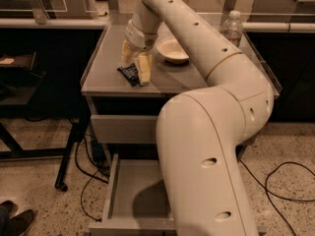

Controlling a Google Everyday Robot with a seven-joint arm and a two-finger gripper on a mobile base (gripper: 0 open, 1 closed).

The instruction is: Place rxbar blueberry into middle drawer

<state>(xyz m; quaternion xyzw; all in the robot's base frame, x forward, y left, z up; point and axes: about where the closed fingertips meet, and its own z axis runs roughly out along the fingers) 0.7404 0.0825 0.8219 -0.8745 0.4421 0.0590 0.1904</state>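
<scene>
1 gripper (135,72) spread astride rxbar blueberry (126,74)

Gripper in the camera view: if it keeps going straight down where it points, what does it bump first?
Probably the rxbar blueberry, lying on the cabinet top right under the gripper. Depth is unclear, so it might touch the top beside it.

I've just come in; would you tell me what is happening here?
The robot's arm reaches over a cabinet, and its gripper is down at a dark snack bar that lies on the cabinet top, near a bowl and a water bottle. Below, a drawer stands pulled open with a bare floor. The bar has not gone in yet.
</scene>
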